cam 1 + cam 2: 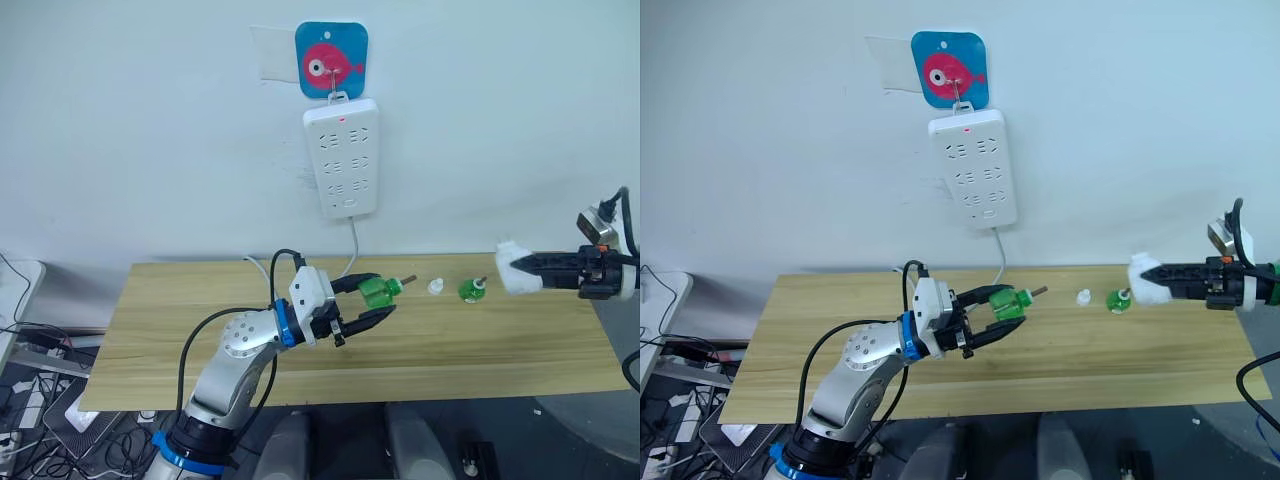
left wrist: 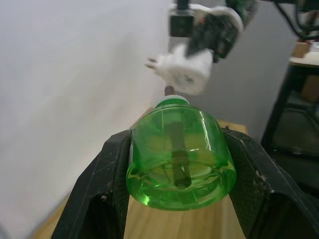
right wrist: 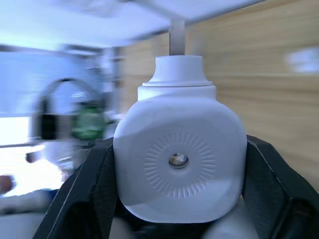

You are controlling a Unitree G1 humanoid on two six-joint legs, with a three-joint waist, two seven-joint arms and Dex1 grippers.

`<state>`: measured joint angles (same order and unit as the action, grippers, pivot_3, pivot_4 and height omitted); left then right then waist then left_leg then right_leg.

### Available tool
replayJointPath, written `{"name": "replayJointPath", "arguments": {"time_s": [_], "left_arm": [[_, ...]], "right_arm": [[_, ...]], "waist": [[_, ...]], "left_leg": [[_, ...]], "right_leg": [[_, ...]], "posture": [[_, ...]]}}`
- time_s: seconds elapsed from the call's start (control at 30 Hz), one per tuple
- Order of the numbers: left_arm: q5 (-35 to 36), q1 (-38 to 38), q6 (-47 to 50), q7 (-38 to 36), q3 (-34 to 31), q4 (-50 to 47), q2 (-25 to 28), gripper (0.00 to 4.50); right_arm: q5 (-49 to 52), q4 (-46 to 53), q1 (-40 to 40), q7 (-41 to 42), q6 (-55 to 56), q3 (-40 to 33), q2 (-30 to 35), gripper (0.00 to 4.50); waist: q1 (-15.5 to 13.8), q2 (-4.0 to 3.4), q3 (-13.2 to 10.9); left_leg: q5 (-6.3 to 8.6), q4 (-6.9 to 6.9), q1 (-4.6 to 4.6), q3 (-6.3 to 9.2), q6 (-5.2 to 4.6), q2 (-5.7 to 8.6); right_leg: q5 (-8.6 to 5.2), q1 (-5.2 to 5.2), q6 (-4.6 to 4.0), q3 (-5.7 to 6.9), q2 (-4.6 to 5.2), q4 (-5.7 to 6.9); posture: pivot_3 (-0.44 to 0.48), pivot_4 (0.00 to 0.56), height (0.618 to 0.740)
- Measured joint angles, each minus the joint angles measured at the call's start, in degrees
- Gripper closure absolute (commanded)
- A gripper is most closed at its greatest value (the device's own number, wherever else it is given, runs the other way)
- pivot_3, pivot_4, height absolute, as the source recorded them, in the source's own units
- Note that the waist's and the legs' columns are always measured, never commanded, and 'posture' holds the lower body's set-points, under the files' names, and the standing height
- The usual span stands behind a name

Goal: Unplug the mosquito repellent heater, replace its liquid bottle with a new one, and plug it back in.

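Observation:
My left gripper [image 1: 385,297] is shut on a small translucent green bottle [image 1: 377,292] and holds it well above the wooden table [image 1: 180,330]. Its dark wick points toward the right. In the left wrist view the bottle [image 2: 179,154] sits base-first between the two black fingers. At the right, my right gripper [image 1: 530,268] is shut on the white mosquito repellent heater [image 1: 512,270], held in the air above the table's right part. A second green bottle [image 1: 471,290] stands on the table without a cap. I cannot tell which bottle is the new one.
A loose white screw cap [image 1: 435,288] lies on the table between the two bottles. The long white power strip [image 1: 342,158] hangs on the wall under a blue fish hook [image 1: 332,60], its cord dropping onto the table. Cables clutter the floor at the left.

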<state>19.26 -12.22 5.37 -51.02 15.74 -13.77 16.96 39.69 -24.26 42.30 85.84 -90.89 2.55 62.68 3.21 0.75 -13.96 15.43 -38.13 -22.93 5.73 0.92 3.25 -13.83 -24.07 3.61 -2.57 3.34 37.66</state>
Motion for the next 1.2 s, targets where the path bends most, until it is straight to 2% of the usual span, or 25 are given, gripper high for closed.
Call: {"name": "replayJointPath", "arguments": {"time_s": [0.2,0.3,0.57,0.8,1.2], "left_arm": [[-1.42,-3.21,-4.63,-3.29,1.39,0.92,0.33,2.23],[-1.46,-3.34,-4.81,-3.46,2.01,1.39,-0.39,2.23],[-1.83,-4.64,-5.02,-2.64,2.19,2.69,-2.30,2.23],[-2.60,-5.30,-5.86,-2.33,2.93,3.03,-3.32,2.23],[-2.65,-5.68,-6.18,-2.68,3.16,3.79,-3.52,2.23]], "right_arm": [[19.73,6.32,-3.30,-9.95,-1.20,-0.24,-0.16,1.53],[28.77,7.08,-3.57,-17.70,-1.20,-0.28,-0.25,1.53],[43.04,7.16,-4.31,-32.54,-1.20,-1.30,-0.81,1.53],[48.95,7.08,-4.31,-40.64,-1.19,-1.68,-3.03,1.53],[53.56,6.00,-4.30,-47.45,-1.19,-3.49,-4.11,1.53]], "waist": [[-0.07,0.04,-0.02],[-0.06,0.06,-0.04],[-0.06,0.09,-0.05],[-0.08,0.10,-0.06],[-0.06,0.10,-0.06]], "left_leg": [[0.02,0.00,-0.04,-0.03,-0.03,0.05],[0.02,-0.01,-0.03,-0.02,-0.05,0.04],[0.03,-0.01,-0.04,-0.02,-0.05,0.04],[0.03,-0.01,-0.04,-0.02,-0.06,0.04],[0.03,-0.01,-0.05,-0.02,-0.06,0.04]], "right_leg": [[0.00,0.00,0.00,0.02,0.07,-0.06],[0.00,0.00,0.00,0.03,0.09,-0.05],[0.00,-0.01,0.01,0.03,0.07,-0.04],[0.00,-0.01,0.01,0.03,0.06,-0.04],[0.00,0.00,0.01,0.03,0.05,-0.04]], "posture": [[-0.108,0.260,0.740],[-0.108,0.262,0.740],[-0.105,0.258,0.740],[-0.104,0.256,0.740],[-0.109,0.252,0.740]]}}
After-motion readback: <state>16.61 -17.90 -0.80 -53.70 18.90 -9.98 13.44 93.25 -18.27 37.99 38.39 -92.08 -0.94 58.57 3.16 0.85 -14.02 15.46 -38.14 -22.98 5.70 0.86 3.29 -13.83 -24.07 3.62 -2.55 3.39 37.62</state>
